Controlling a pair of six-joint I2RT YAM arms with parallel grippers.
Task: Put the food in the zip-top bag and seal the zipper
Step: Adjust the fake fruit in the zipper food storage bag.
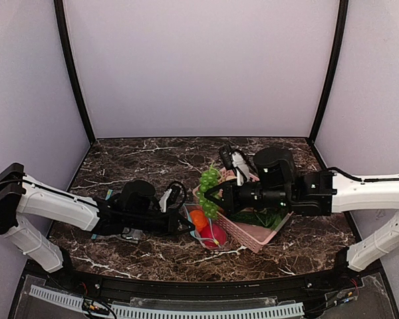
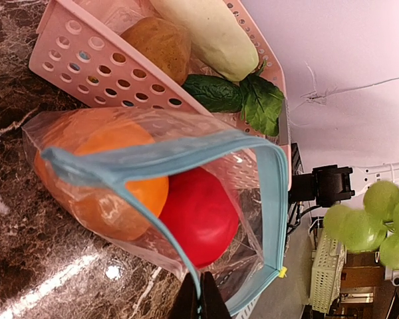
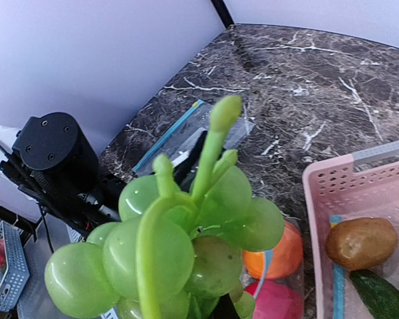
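Note:
A clear zip-top bag (image 2: 253,199) with a light blue zipper (image 2: 153,156) lies open beside the pink basket (image 1: 253,234). A round orange fruit (image 2: 110,179) and a red tomato (image 2: 199,216) sit inside it; both also show in the top view, the orange (image 1: 198,219) and the tomato (image 1: 213,234). My left gripper (image 2: 201,296) is shut on the bag's zipper edge. My right gripper (image 1: 216,195) is shut on the green grape bunch (image 3: 186,246) and holds it above the bag's mouth. A second bag (image 3: 186,133) lies flat behind the left arm.
The pink basket holds a brown potato (image 2: 159,43), a pale long vegetable (image 2: 213,33), green leaves (image 2: 246,100) and a dark cucumber (image 3: 379,296). Black frame posts and grey walls close in the marble table (image 1: 153,159).

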